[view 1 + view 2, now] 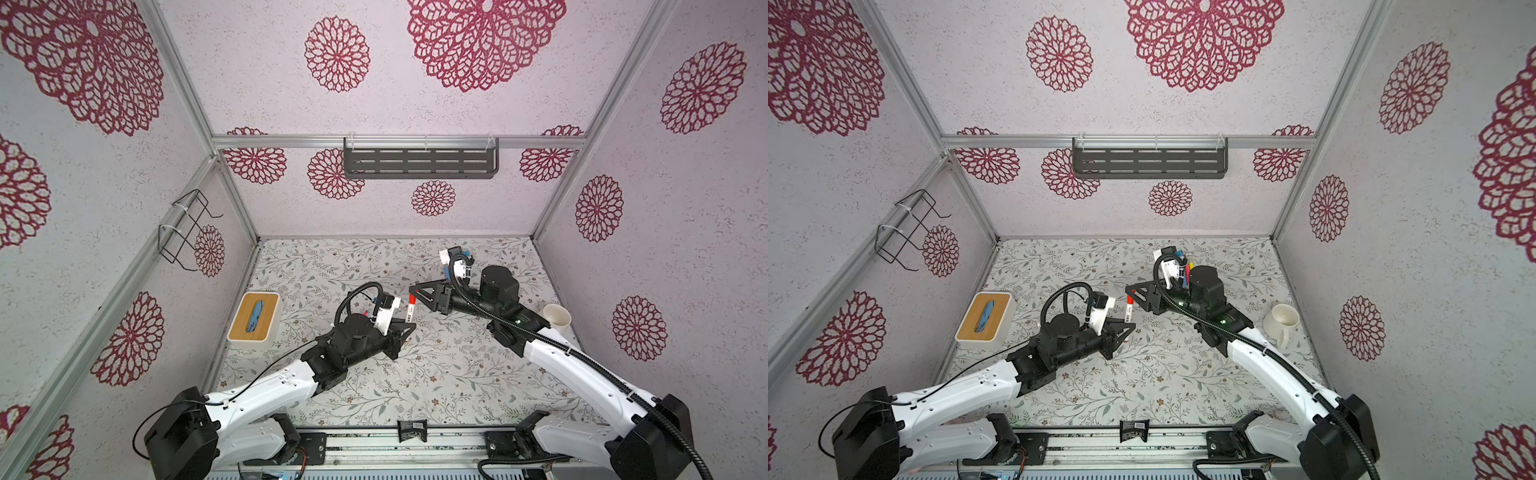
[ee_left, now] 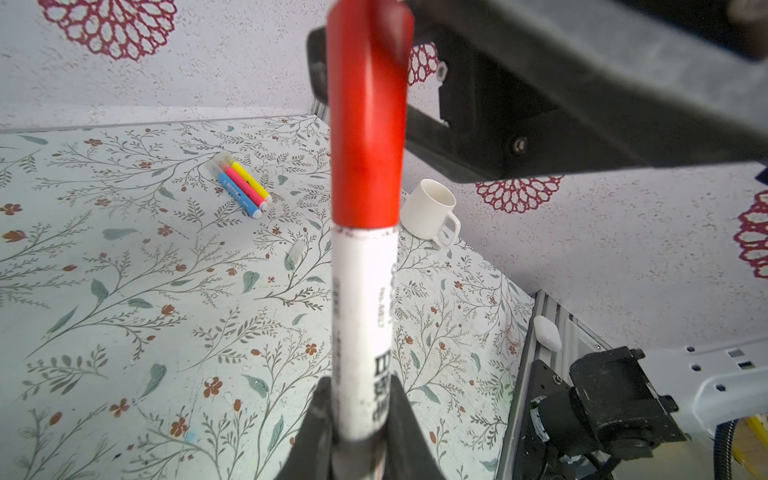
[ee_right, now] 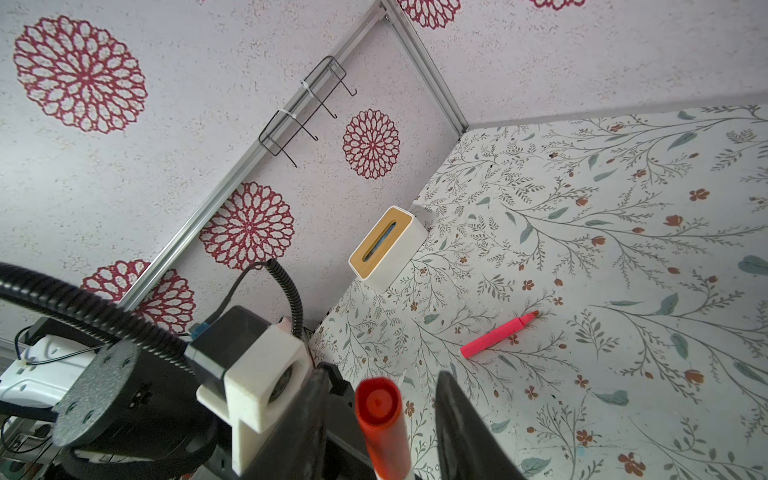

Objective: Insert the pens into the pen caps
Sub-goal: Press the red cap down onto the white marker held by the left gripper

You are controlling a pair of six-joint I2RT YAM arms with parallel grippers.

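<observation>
Pale walls point(image 1: 374, 112) with crimson rosettes point(image 1: 337, 54), aluminium framing point(image 1: 291, 142), dark slotted shelf point(image 1: 420, 163), wire rack point(image 1: 185, 228), leaf-patterned tabletop point(image 1: 415, 374).

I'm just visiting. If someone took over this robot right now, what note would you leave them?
The left gripper is shut on the white marker.
The right gripper is open, with its jaws on either side of the red cap.
Done: the red cap looks seated on the marker. The three pens lying together on the table seem capped.
Left: the uncapped pink pen and a loose clear cap lie apart.
</observation>
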